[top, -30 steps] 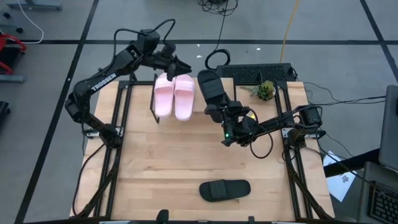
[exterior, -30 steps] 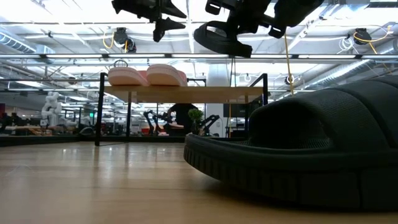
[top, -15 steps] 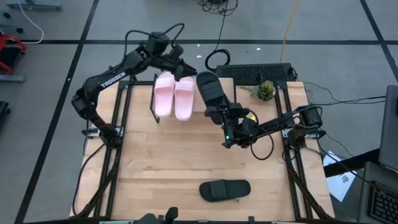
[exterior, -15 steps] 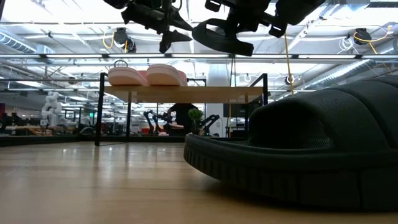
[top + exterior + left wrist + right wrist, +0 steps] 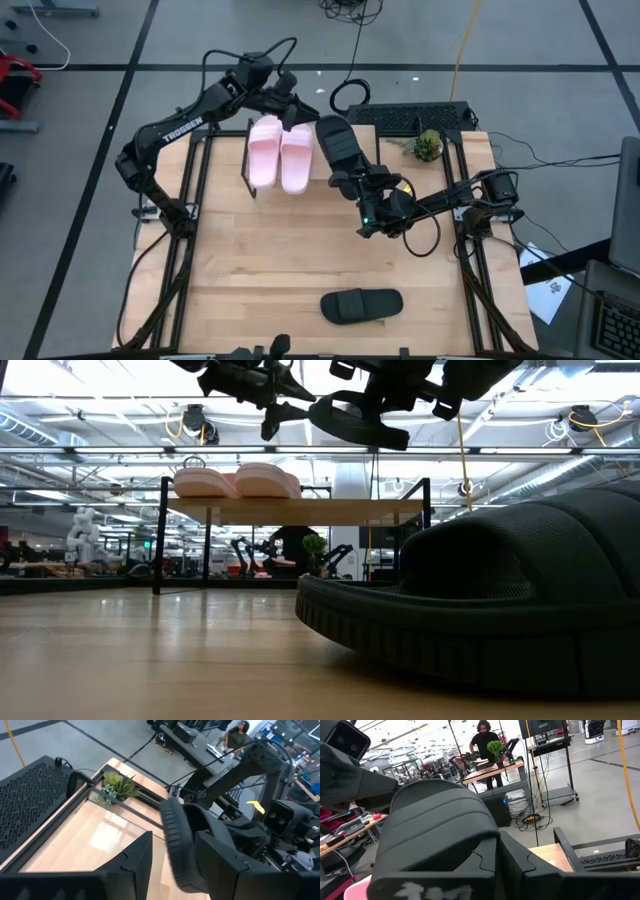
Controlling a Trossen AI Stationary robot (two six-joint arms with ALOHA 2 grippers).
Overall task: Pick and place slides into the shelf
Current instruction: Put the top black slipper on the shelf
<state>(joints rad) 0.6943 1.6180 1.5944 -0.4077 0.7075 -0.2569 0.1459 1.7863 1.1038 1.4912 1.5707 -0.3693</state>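
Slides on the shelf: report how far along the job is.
Done: the two pale pink slides sit side by side on the low wooden-topped shelf. In hand: the right gripper holds one matte black slide above the shelf beside them. Left: the second black slide lies on the table; the left gripper hovers up by the shelf.

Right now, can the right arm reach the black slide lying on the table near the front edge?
Probably not yet: the right gripper is shut on the other black slide above the shelf. The table slide lies unobstructed.
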